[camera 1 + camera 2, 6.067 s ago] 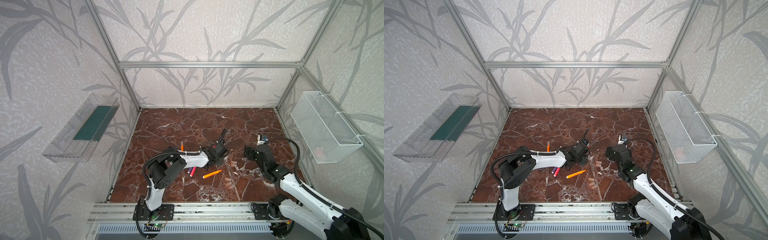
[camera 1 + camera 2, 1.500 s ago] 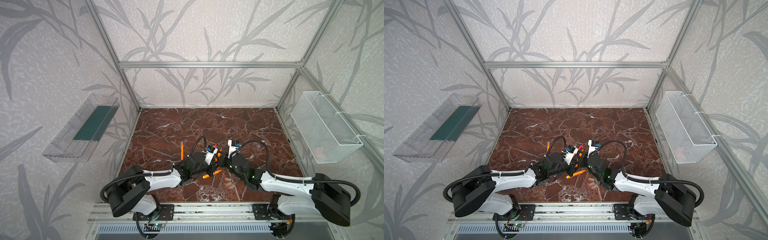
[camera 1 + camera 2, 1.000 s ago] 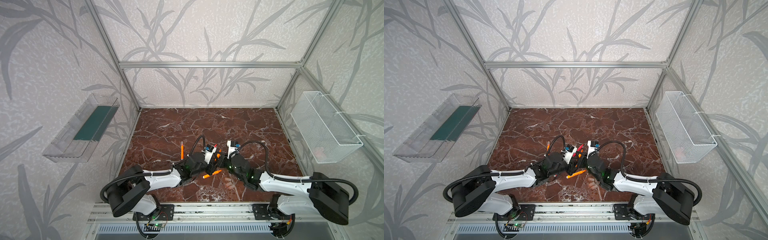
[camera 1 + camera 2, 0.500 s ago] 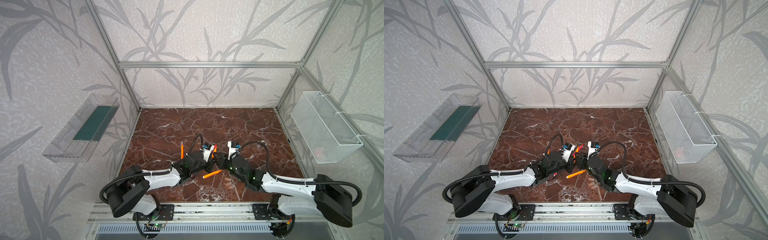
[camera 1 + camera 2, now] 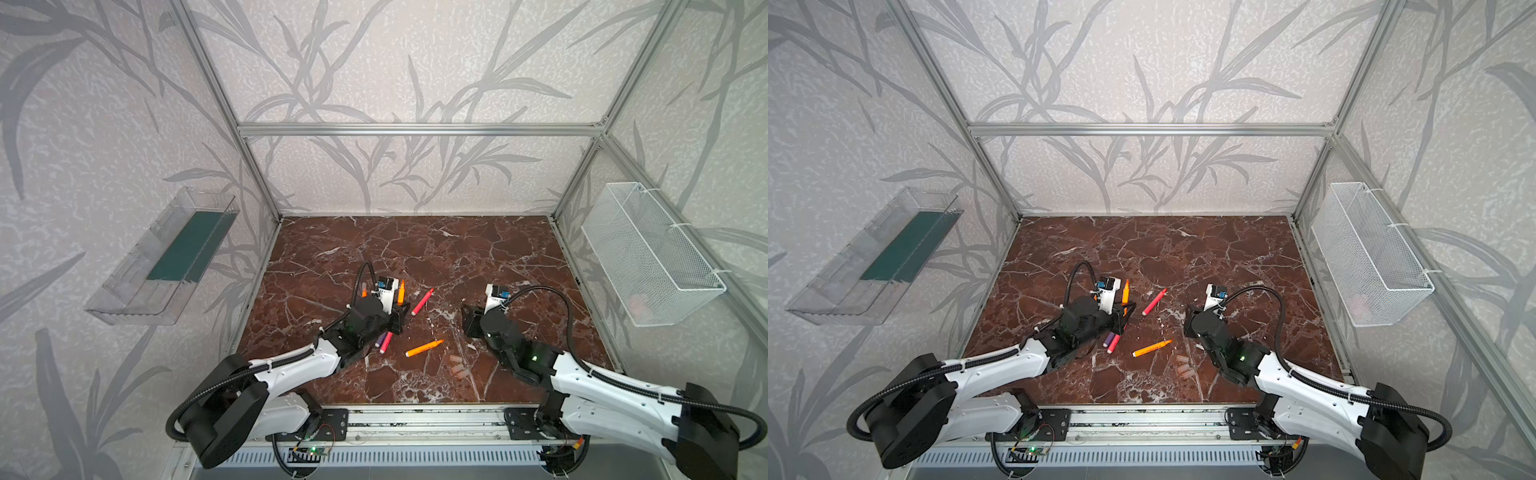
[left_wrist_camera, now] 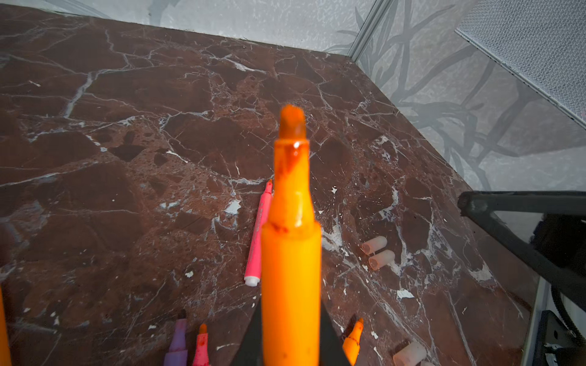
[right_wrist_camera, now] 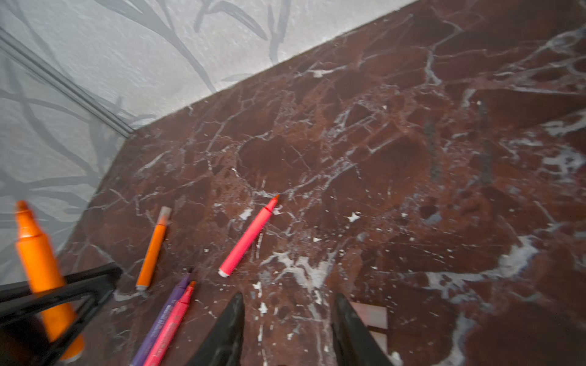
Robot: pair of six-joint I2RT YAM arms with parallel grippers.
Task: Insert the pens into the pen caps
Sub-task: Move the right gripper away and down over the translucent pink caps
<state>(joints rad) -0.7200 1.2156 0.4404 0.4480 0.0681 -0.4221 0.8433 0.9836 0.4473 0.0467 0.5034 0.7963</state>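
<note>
At the left of the table lies a capped orange pen, the only pen finished so far. Just beside it the left gripper is clamped on the orange pen, which stands up out of the jaws with its tip bare. Nearer the front edge a purple pen and a pink pen lie side by side, touching. Toward the middle a red pen lies alone. In front of it a second orange pen lies loose, with a few caps just to its right. The right gripper hangs low over the table with its jaws apart and nothing between them. Two more caps sit just outside one finger.

Half a second ago the two grippers were nose to nose over the middle. Now they stand well apart: the left one has tightened on the pen, and the right one has let go and drawn off to the right. I read that as a handover, or a fresh grip, just completed. The pen is held firm and tip-out in the left, and the right is free to fetch a cap. Five pens are left to cap, this one included.

No brand or label can be read, and any print on the pen barrels is too small or blurred to make out
</note>
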